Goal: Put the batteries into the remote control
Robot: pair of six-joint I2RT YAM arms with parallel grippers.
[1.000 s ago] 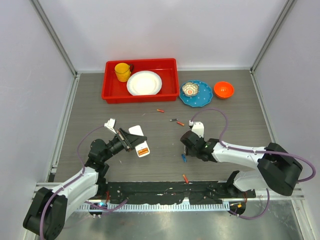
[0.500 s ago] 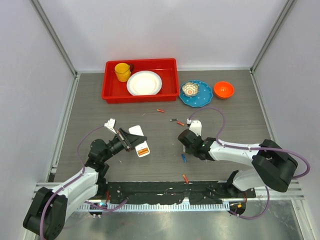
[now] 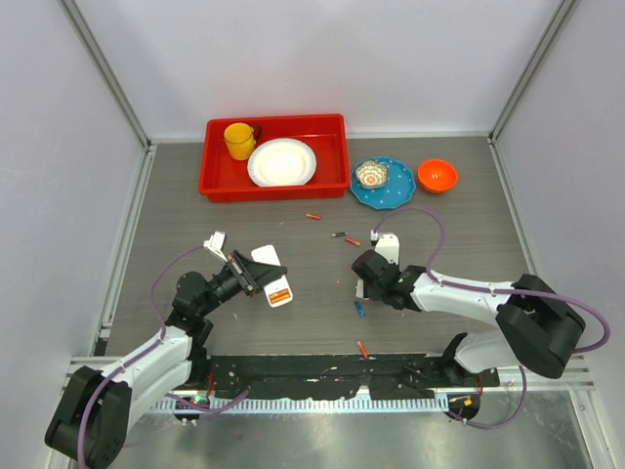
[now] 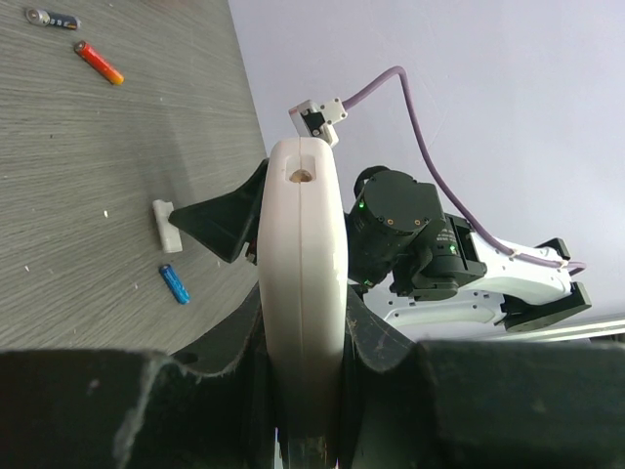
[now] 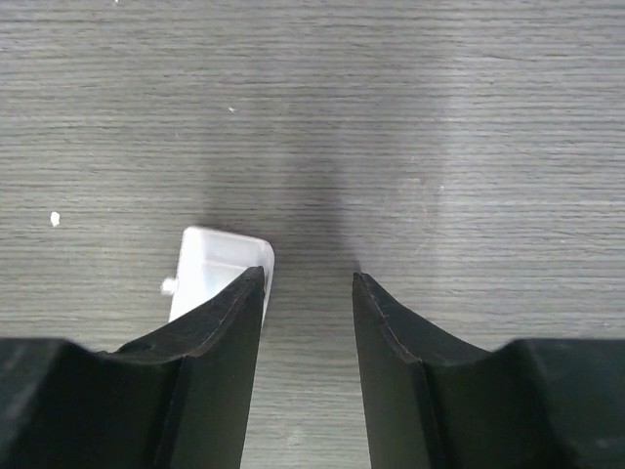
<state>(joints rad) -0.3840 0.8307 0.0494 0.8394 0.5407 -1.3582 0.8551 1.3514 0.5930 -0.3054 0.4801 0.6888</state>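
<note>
held up above the grey table (image 3: 439, 264), left of centre in the overhead view, the left gripper (image 3: 259, 274) is clamped on the remote control (image 3: 275, 278), which shows edge-on in its wrist view. at centre the right gripper (image 3: 363, 283) points down, jaws partly apart with nothing between them. a small white piece (image 5: 217, 256) lies just outside one finger. the blue battery (image 3: 358, 309) lies just below that gripper in the frame, its long axis roughly top to bottom, so the right arm is nearer. other batteries (image 3: 352, 240) lie above centre.
</note>
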